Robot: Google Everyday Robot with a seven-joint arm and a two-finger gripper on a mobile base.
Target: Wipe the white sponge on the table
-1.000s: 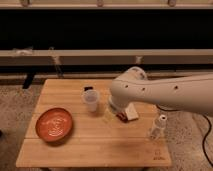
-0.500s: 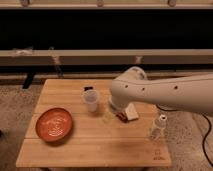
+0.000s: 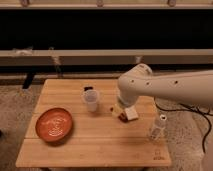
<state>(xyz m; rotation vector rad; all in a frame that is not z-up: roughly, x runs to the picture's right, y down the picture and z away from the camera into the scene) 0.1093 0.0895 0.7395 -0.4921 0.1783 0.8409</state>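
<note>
Gripper (image 3: pixel 123 111) at blocky white sponge (image 3: pixel 132 114), plank-striped table (image 3: pixel 100 146)

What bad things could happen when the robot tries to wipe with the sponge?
1. The gripper hangs well above the white sponge. It might shove the sponge away instead of catching it.
2. The plastic cup stands close by, so a wide wipe could tip it.
3. The small white bottle stands near the arm and could get knocked over.
</note>
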